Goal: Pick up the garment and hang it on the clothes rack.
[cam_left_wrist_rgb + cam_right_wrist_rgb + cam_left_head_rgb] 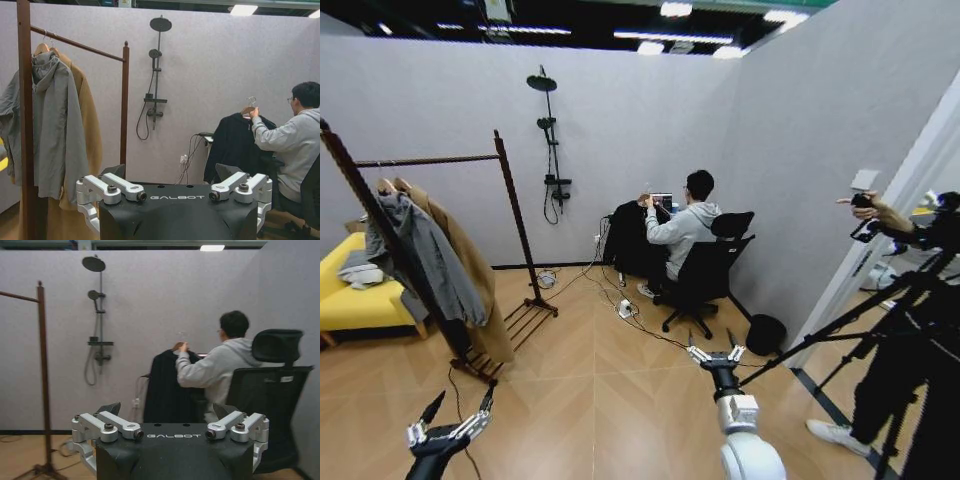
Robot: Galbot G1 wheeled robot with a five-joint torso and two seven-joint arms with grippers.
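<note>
The black garment (625,240) hangs on a hanger held up by a seated person's hand at the far wall, well ahead of both arms. In the left wrist view the garment (232,147) shows its metal hook above the hand; the right wrist view has the garment (165,390) straight ahead. The dark wooden clothes rack (515,220) stands at the left, its post (124,100) close to the left arm and its post (44,375) farther from the right one. My left gripper (455,415) (170,172) is open and empty low at the left. My right gripper (715,352) (167,410) is open and empty near the middle.
A grey jacket (430,260) and a tan coat (480,290) hang on the rack. A yellow sofa (350,300) sits behind it. Cables (620,305) trail over the wooden floor towards the black office chair (710,270). A tripod (880,310) stands at the right.
</note>
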